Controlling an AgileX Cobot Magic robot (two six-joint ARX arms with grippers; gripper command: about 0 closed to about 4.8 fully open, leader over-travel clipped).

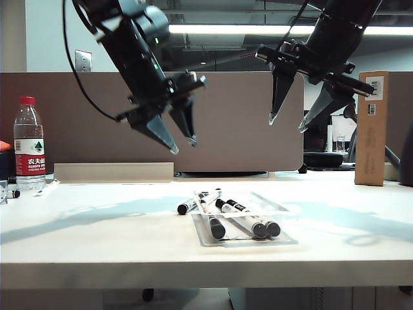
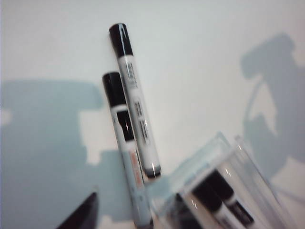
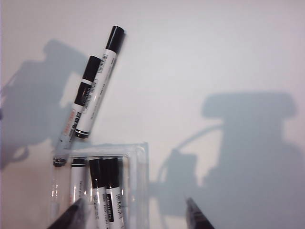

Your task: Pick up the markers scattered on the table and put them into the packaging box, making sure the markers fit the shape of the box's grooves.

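**Markers: three boxed, two still out beside the tray**

Markers (image 1: 245, 218) lie in two groups near the middle of the table (image 1: 97, 239). Three appear to sit inside the clear packaging box (image 1: 240, 240), the left one's cap toward the front edge and the other two caps toward the back in the exterior view. Whether each is seated in its own groove cannot be told, since the plastic ridges are hard to read through the glare. The other two loose markers (image 2: 134, 102) rest side by side on the bare white top, touching along part of their length, just outside the box's far left corner; one of them reaches the tray's rim.

Both arms hang well above the table. The left gripper (image 1: 175, 137) is over the area left of the box, its jaws partly spread and holding nothing. The right gripper (image 1: 288, 116) is up to the right of the box, jaws wide and also empty.

The step in hand looks like the approach for another pick. I judge the left gripper is better placed for the loose pair. The next move calls for dropping onto one barrel only, jaws set across its width. Because the two touch, a careless close could catch both or roll the neighbour away.
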